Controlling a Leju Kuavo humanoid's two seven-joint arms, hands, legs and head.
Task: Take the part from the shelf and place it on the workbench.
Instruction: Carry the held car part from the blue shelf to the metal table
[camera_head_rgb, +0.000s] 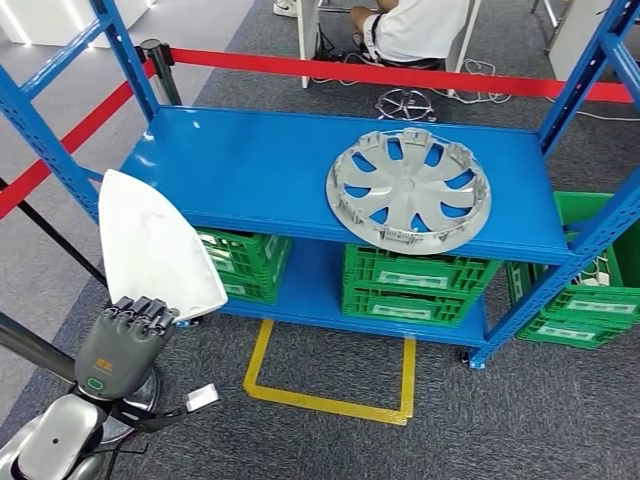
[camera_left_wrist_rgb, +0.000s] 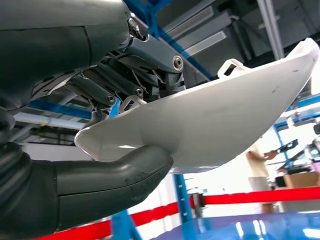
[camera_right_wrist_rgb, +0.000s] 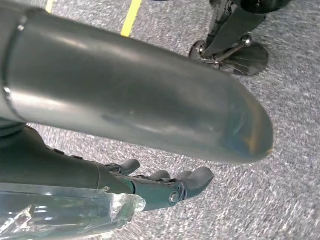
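While the left hand (camera_head_rgb: 121, 340) sits low at the near left of the head view, its fingers are curled over the near edge of a white panel (camera_head_rgb: 155, 245), a flat, smooth piece with a pointed far end. The left wrist view shows the grip closely: the thick thumb (camera_left_wrist_rgb: 124, 175) presses one face of the panel (camera_left_wrist_rgb: 211, 120) and the darker fingers (camera_left_wrist_rgb: 113, 90) clamp the other face, so the panel is held clear of the shelf. It hangs just in front of the left end of the blue shelf (camera_head_rgb: 249, 170), over the carpet.

On the shelf's top board, toward the right, a grey wheel cover (camera_head_rgb: 408, 190) lies flat, well apart from the panel. Green crates (camera_head_rgb: 411, 285) stand on the lower board, and more sit at the far right outside the frame. Yellow tape (camera_head_rgb: 332, 395) marks a box on the carpet in front of the shelf. A red barrier strap (camera_head_rgb: 362, 72) runs behind it, with a seated person (camera_head_rgb: 411, 30) beyond.

The right hand (camera_right_wrist_rgb: 166, 187) hangs over the carpet with its fingers loosely extended and nothing in them.
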